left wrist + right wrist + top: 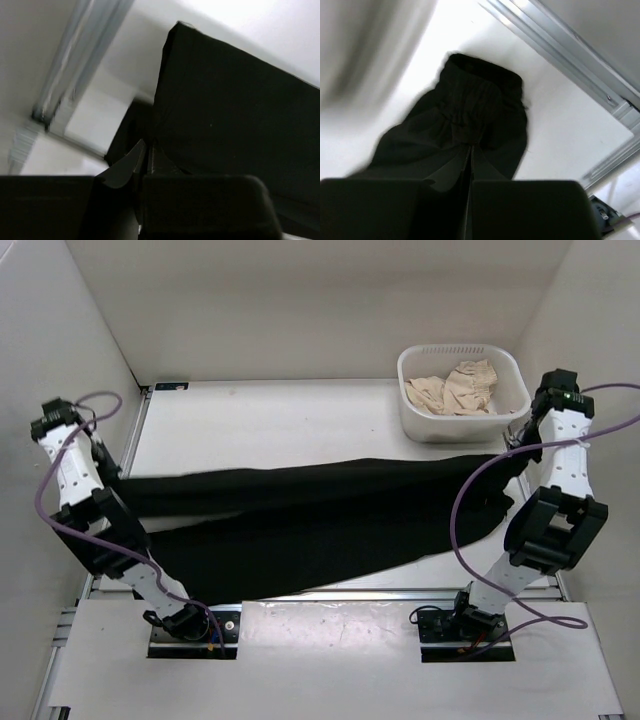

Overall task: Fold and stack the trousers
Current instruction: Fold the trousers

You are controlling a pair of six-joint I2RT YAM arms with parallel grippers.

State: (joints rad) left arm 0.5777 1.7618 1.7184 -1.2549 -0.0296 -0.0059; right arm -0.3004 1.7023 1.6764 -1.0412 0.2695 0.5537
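Black trousers (pixel 320 515) stretched left to right across the middle of the white table (pixel 270 425), one end at each arm. Left gripper (pixel 146 152) is clamped on the cloth at the left end, with fabric running up and away from its fingers. Right gripper (pixel 470 155) is pinched closed on the cloth at the right end, and the gathered waistband sags below it onto the table. White plastic tub (pixel 450 428) sits at the back right corner, just behind the right arm and apart from the trousers. Inside it is crumpled beige clothing (pixel 462 388); cannot tell how many pieces.
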